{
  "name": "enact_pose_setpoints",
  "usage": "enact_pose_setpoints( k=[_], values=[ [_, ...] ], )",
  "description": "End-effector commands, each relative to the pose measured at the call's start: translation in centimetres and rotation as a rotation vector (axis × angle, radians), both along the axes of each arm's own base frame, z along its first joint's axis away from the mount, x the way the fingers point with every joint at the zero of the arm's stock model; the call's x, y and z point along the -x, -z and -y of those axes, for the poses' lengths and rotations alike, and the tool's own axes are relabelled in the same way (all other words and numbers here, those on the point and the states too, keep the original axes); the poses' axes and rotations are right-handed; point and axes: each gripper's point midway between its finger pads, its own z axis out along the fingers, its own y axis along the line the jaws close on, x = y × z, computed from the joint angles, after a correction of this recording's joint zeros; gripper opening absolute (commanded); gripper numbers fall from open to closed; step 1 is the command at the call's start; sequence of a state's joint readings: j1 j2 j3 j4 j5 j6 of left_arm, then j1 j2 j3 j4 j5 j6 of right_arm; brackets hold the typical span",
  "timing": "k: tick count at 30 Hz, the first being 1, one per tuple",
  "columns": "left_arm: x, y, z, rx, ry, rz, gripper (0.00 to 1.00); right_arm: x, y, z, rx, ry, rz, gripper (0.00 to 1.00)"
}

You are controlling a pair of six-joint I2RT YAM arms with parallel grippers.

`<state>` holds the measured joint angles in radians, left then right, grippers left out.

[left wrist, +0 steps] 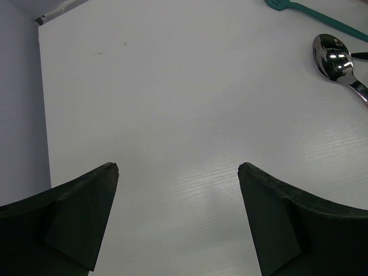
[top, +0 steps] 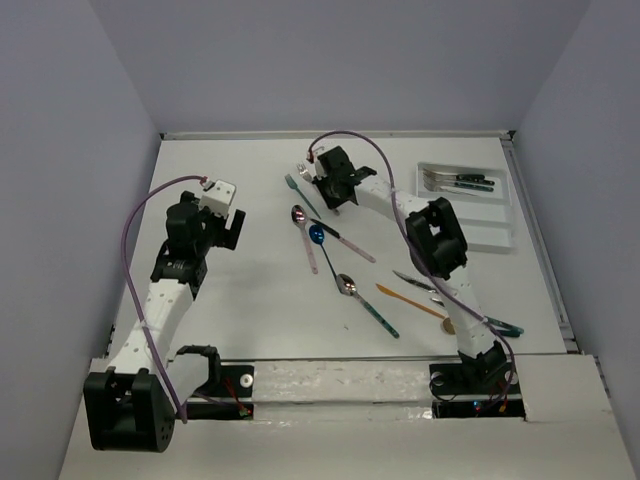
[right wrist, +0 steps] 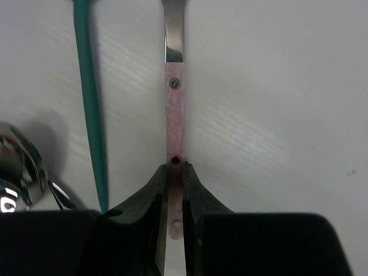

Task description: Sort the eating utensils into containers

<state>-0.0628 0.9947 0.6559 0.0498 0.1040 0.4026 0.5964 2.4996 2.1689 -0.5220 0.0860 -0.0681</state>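
My right gripper [right wrist: 175, 170] is shut on the end of a pink-handled utensil [right wrist: 175, 115]; its silver neck runs out of the top of the view and its head is hidden. In the top view this gripper [top: 333, 188] is at the far middle of the table, left of the white cutlery tray [top: 497, 236]. The tray holds a few dark-handled utensils [top: 455, 181] in its far compartment. My left gripper [left wrist: 178, 169] is open and empty over bare table, seen at the left in the top view [top: 226, 226].
Loose utensils lie mid-table: a teal fork [top: 294, 184], a pink spoon [top: 300, 216], a blue spoon [top: 317, 236], a teal-handled spoon [top: 348, 285], an orange-handled spoon [top: 410, 301] and a black knife [top: 415, 280]. The teal handle [right wrist: 86, 86] lies just left of the held utensil.
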Motion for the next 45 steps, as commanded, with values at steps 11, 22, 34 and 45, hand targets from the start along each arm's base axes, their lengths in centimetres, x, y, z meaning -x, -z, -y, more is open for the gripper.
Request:
enact_pose_setpoints(
  k=[11, 22, 34, 45],
  values=[
    [0.6, 0.7, -1.0, -0.036, -0.007, 0.1, 0.99, 13.1, 1.7, 8.6, 0.078, 0.011, -0.261, 0.51],
    [1.3, 0.5, -2.0, -0.052, -0.043, 0.131, 0.99, 8.5, 3.2, 7.6, 0.118, 0.054, -0.221, 0.43],
    [1.3, 1.6, -2.4, -0.061, -0.057, 0.133, 0.99, 3.6, -9.3, 6.4, 0.103, -0.101, 0.15, 0.0],
    [2.3, 2.4, -2.7, -0.1, -0.048, 0.185, 0.99, -1.0, -18.5, 22.1, 0.674, -0.296, 0.675, 0.0]
  ],
)
